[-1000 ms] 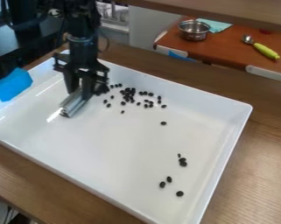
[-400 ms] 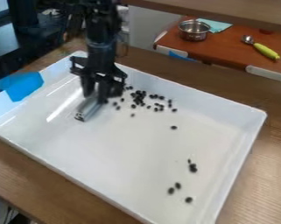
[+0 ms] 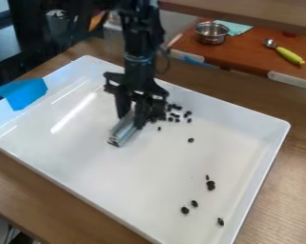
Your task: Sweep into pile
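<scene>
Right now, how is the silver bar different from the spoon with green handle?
The silver bar looks metallic all along; the spoon has a metal head and a green handle. The bar is held by the gripper in the white tray; the spoon lies on the reddish table. Both are long in shape.

Open room over the tray's near left, raised rim alongside

End effector and metal tool farther across tray, dark beans more bunched
</scene>
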{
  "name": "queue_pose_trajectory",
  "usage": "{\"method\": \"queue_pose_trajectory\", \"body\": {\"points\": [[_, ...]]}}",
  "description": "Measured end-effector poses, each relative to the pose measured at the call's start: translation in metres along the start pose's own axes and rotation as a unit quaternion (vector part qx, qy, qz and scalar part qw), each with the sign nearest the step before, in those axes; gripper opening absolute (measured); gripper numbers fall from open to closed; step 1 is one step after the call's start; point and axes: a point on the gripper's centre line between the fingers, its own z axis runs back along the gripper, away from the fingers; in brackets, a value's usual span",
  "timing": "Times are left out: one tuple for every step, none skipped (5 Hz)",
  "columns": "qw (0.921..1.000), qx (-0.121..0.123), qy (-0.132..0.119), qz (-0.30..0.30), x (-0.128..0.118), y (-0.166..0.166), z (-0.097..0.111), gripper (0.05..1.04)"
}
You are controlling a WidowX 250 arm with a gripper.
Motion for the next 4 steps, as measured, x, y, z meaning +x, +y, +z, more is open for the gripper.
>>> {"method": "queue_pose_trajectory", "body": {"points": [[1.0,-0.007,0.001,-0.005,-0.001,-0.019,0.001,0.364],[0.9999,-0.01,-0.001,-0.012,-0.002,-0.037,0.001,0.364],[0.9997,-0.017,-0.001,-0.02,-0.004,-0.052,0.002,0.364],[0.9992,-0.031,0.006,-0.023,-0.006,-0.068,0.003,0.364]]}}
